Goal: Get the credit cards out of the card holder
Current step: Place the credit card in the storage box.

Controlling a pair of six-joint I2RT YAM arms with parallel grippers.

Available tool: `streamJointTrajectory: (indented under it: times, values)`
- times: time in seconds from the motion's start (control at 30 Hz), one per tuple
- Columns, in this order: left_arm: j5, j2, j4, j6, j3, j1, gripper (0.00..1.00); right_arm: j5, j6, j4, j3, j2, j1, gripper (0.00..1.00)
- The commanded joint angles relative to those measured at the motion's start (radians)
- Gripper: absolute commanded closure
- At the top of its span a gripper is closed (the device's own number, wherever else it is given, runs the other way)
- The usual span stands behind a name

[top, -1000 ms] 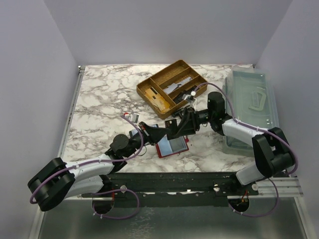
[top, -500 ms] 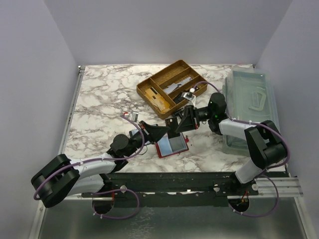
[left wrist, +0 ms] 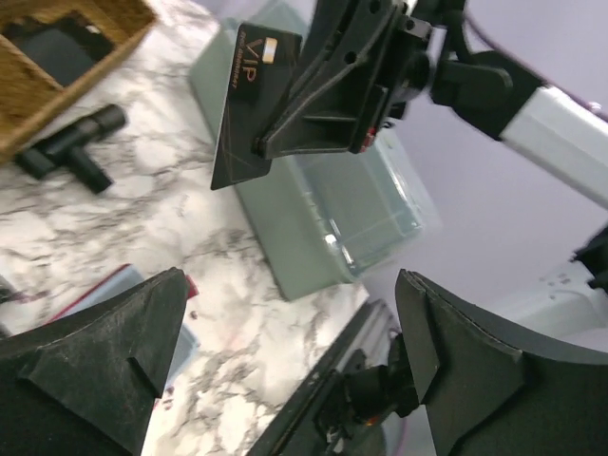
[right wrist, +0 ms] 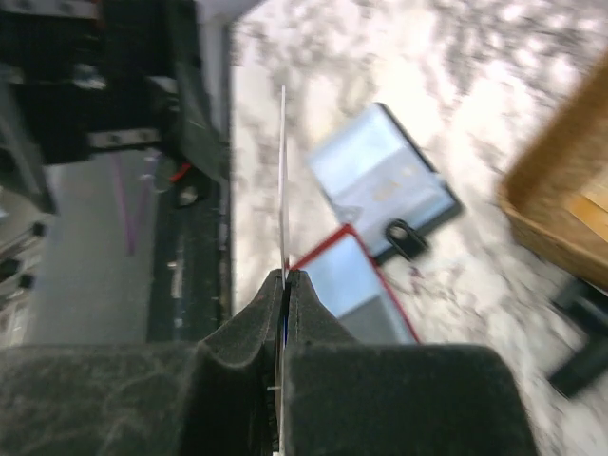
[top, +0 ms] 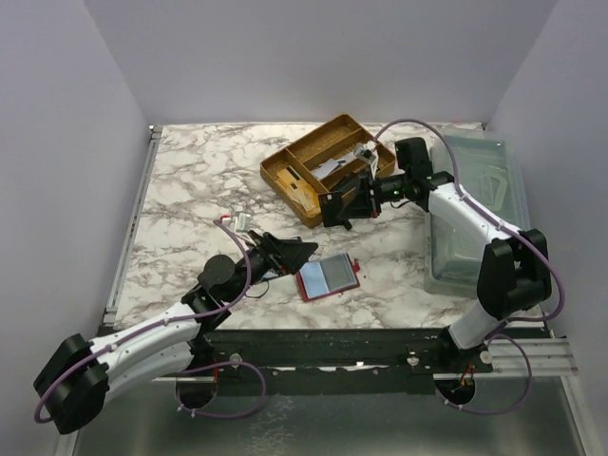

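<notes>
Pinched by one edge in the right end effector (top: pixel 331 207), jaws pressed tight on it: one dark credit card (left wrist: pixel 252 104), raised off the worktop (top: pixel 190 180) and clear of the card holder (top: pixel 328 276). Below and nearer than that end effector, lying open and flat, pale grey-blue faces showing in both halves; probably more cards, though hard to confirm. Judging by this, mid-removal: one card out, not yet set down. Next calls for carrying it to the wooden tray, parting the jaws gently, then going back for the rest. Right arm stretched leftward from beside the clear box (top: pixel 494 171), wrist rolled so the card's face shows from above, just in front of the wooden tray (top: pixel 283 195). Left end effector (top: pixel 302 251) well above the worktop, jaws wide apart, gripping nothing, holder just to its right.
</notes>
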Motion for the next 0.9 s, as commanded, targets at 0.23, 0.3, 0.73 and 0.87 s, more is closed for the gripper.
streamJointTrajectory:
  times: [0.23,0.3,0.73,0.87]
  values:
    - [-0.036,-0.118,-0.999,0.341,0.384,0.046,0.01,0.601,-0.764,-0.689,0.373,0.085,-0.014,1.00]
    - [-0.049,-0.073,-1.068,0.428,0.438,0.046,0.01,0.673,-0.837,-0.690,0.400,0.088,-0.014,1.00]
    - [-0.113,-0.034,-1.110,0.545,0.457,0.048,0.01,1.087,-1.293,-0.669,0.545,0.274,-0.007,1.00]
    - [-0.130,-0.067,-1.110,0.542,0.448,0.047,0.01,1.175,-1.337,-0.563,0.568,0.327,0.008,1.00]
